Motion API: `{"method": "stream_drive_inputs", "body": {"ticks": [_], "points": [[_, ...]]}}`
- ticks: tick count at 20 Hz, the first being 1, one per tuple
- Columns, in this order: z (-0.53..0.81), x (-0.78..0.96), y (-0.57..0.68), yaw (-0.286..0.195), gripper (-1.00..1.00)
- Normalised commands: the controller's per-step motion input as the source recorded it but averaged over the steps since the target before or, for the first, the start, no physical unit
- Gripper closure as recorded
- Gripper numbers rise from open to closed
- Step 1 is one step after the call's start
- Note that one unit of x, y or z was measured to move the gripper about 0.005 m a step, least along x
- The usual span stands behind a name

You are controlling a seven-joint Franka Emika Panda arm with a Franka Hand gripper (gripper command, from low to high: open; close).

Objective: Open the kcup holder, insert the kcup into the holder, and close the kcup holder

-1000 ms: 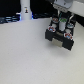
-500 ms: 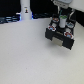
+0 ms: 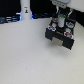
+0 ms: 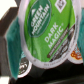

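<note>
exterior view: black boxy kcup holder (image 3: 60, 36) at 2 o'clock on white table (image 3: 25, 55), gripper (image 3: 59, 17) low over its pods, fingers closed on a kcup | both views: small white kcup with green foil lid (image 4: 46, 32), fills wrist frame | white bottle-like object (image 3: 25, 11) at 11 o'clock

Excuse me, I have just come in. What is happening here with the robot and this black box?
The robot arm's gripper hangs over the black kcup holder, whose tray is pulled out toward the camera. In the wrist view a kcup with a green foil lid fills the picture, right under the camera, with other pods beside it. The fingers grip it. The holder is not yet closed.
</note>
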Motion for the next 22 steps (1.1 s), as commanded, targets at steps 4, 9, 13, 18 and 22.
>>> {"method": "stream_drive_inputs", "body": {"ticks": [4, 9, 13, 18, 22], "points": [[-0.16, 0.11, 0.0, -0.01, 1.0], [-0.2, 0.06, 0.02, -0.001, 1.0], [-0.23, 0.04, -0.01, -0.003, 1.0], [-0.26, 0.05, 0.08, 0.011, 1.0], [-0.05, 0.05, 0.11, 0.046, -1.0]]}}
